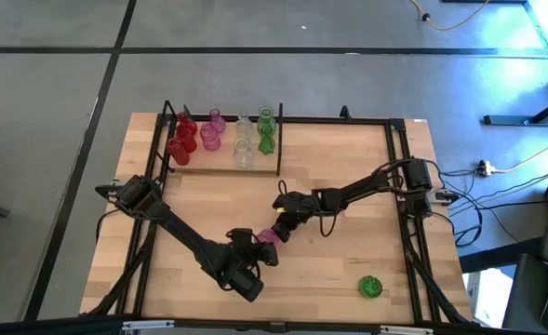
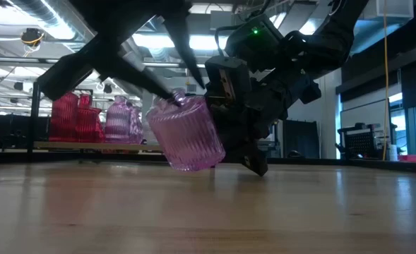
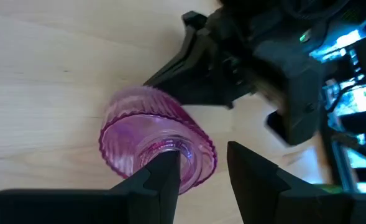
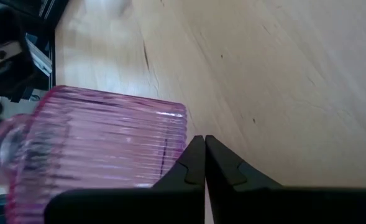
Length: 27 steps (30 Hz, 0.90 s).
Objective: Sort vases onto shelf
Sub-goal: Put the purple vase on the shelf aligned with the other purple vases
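Observation:
A pink ribbed vase point(image 1: 269, 235) sits tilted on the mid-table between both grippers, its base edge point(image 2: 193, 166) on the wood and its narrow neck point(image 2: 176, 95) pointing up toward the left arm. My left gripper point(image 3: 201, 165) is open at the neck; one finger stands at the mouth and the other is clear of it. My right gripper point(image 4: 204, 155) is shut, pointing down beside the vase's body on its far-right side point(image 1: 285, 221). The shelf point(image 1: 222, 169) at the far left carries red, pink, clear and green vases. My left gripper has one fingertip point(image 3: 167, 165) at the mouth of the pink vase's neck point(image 3: 170, 148), coming slanting from the near-left. Whether that finger is inside the mouth I cannot tell. My right gripper's shut fingers point(image 4: 192, 162) lie against the ribbed body by its base point(image 4: 170, 149); I cannot tell if they touch.
A green vase point(image 1: 370, 287) lies alone on the near right of the table. Black rods frame the table point(image 1: 399, 167). The shelf's vases show far off in the low view, red point(image 2: 70, 116) and pink point(image 2: 123, 120). Bare wood lies right of the grippers.

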{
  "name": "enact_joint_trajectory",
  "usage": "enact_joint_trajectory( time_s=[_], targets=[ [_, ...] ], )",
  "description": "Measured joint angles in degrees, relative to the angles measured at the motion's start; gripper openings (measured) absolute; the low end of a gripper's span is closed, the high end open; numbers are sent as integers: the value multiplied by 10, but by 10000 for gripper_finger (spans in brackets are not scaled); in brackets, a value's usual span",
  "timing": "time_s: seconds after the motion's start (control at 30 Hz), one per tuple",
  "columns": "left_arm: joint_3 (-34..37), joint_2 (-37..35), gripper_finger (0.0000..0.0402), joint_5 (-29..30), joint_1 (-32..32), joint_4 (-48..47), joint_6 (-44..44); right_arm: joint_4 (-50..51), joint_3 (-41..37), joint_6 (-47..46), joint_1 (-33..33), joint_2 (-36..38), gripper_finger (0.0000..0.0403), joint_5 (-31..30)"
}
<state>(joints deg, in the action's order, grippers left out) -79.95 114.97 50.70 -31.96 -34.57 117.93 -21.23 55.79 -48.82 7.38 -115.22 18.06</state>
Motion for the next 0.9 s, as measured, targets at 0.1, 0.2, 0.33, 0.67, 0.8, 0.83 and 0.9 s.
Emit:
enact_joint_trajectory(
  time_s=[0.1, 0.2, 0.33, 0.67, 0.8, 0.83, 0.9],
  targets=[
    [0, -1, 126, 5, 1, -1, 0, 0, 0, 2, 0, 0, 0, 1],
    [0, -1, 126, 2, 2, -1, 0, -1, 0, 1, 1, 0, 0, 1],
    [0, -1, 126, 1, 2, -2, 0, -1, 0, 1, 1, 0, 0, 2],
    [1, 0, 126, -52, 11, -10, 3, 0, -1, 0, 4, -1, 0, 1],
    [1, 0, 126, -45, 11, -10, 5, 0, -1, -2, 4, -1, 0, 1],
    [1, 0, 126, -44, 11, -10, 5, 0, -1, -3, 4, -1, 0, 1],
    [1, 0, 126, -42, 11, -10, 6, 0, -1, -3, 4, -1, 0, 1]
  ],
)
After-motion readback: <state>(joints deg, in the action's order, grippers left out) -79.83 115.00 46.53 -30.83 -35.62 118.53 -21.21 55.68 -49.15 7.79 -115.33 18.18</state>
